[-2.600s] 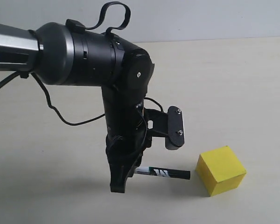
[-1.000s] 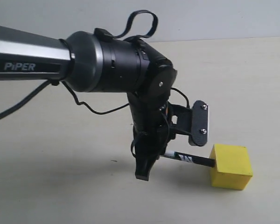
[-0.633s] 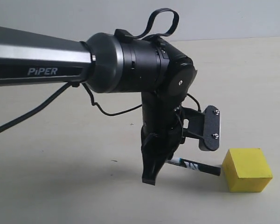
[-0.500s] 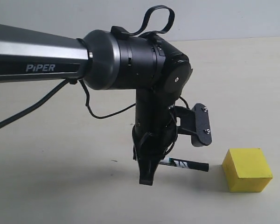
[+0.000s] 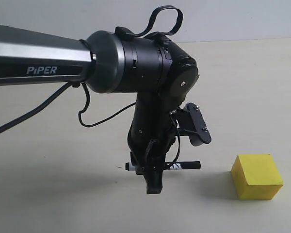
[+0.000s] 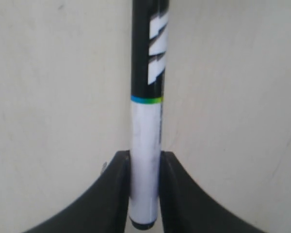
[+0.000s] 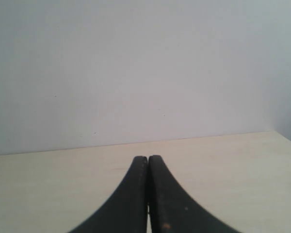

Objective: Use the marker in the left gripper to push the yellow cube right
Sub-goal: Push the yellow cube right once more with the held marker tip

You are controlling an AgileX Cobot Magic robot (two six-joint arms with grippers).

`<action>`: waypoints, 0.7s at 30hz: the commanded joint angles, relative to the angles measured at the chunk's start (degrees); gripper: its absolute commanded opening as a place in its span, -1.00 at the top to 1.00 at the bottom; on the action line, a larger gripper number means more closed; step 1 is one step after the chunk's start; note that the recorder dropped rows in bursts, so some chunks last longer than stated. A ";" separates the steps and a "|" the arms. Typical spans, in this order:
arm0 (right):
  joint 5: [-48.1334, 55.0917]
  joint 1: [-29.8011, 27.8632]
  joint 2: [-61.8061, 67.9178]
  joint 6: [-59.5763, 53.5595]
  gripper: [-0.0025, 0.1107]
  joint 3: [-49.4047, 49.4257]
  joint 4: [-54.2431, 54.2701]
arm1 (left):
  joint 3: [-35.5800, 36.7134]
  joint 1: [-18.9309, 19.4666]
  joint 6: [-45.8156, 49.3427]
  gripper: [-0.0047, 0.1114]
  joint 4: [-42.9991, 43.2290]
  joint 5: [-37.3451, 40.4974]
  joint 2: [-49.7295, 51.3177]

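Observation:
The yellow cube [image 5: 257, 177] rests on the table at the lower right of the exterior view. My left gripper [image 5: 153, 180] points down to the cube's left, shut on the marker [image 5: 186, 165]. The marker lies level just above the table, and its black tip points at the cube with a clear gap between them. In the left wrist view the marker [image 6: 146, 126] runs straight out from between the jaws of the left gripper [image 6: 145, 155], which press on its white barrel. The right gripper [image 7: 148, 159] is shut with nothing in it, over bare table. The cube is out of both wrist views.
The beige table [image 5: 48, 194] ends at a grey wall [image 5: 233, 19] at the back. The thick PiPER arm [image 5: 39, 60] reaches in from the left with loose black cables [image 5: 102, 121]. A black camera bracket [image 5: 196, 124] sticks out above the marker.
The marker pushed the cube to the right, then drew back left. Now the wrist has turned, the marker is level, and a gap has opened to the cube, which stays put.

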 commanded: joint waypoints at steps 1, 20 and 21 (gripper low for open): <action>-0.24 -0.26 -0.39 0.00 0.96 0.26 -0.14 | -0.38 -1.87 -0.12 0.92 0.75 0.46 -0.99; -0.12 -0.26 -0.39 0.00 0.96 0.26 -0.24 | -0.38 -4.67 3.24 0.92 1.62 -19.52 -0.63; -0.12 -0.26 -0.39 0.00 0.96 0.26 -0.24 | -0.38 -4.67 3.24 0.92 1.77 -19.25 -0.63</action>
